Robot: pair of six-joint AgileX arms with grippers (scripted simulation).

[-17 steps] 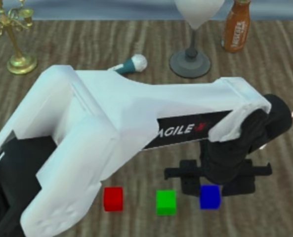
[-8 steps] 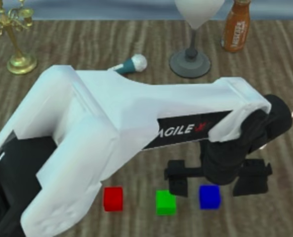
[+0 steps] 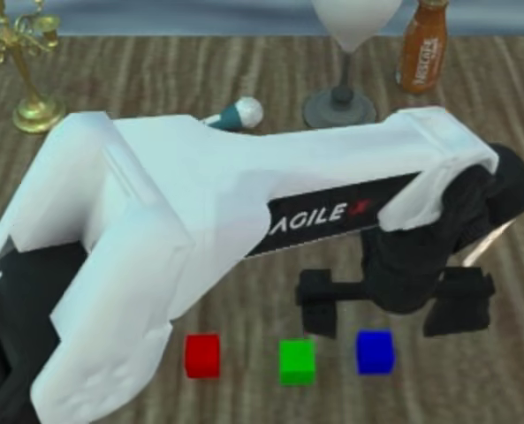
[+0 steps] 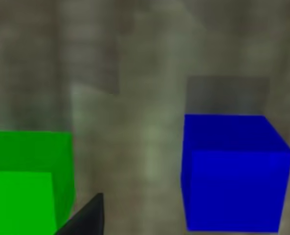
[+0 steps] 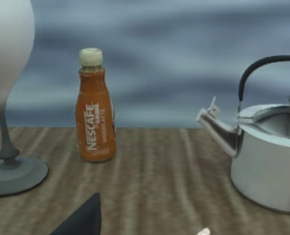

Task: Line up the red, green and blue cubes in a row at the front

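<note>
The red cube (image 3: 201, 355), the green cube (image 3: 297, 361) and the blue cube (image 3: 375, 352) stand in a spaced row near the table's front edge. My left gripper (image 3: 388, 307) hangs open just behind and above the blue cube, holding nothing. The left wrist view looks down on the green cube (image 4: 27, 181) and the blue cube (image 4: 233, 171), both resting on the wood, with one dark fingertip (image 4: 86, 218) between them. My right arm is out of the top view, parked off to the right.
At the back stand a gold candlestick (image 3: 32, 66), a teal microphone (image 3: 235, 115), a grey goblet (image 3: 341, 106) and an orange Nescafe bottle (image 3: 423, 49). The right wrist view also shows a steel kettle (image 5: 269, 156). My left arm's white body covers the table's left middle.
My left gripper has spread its fingers wide off the blue cube and drawn up and back from it. The blue cube stays on the table in line with the other two.
</note>
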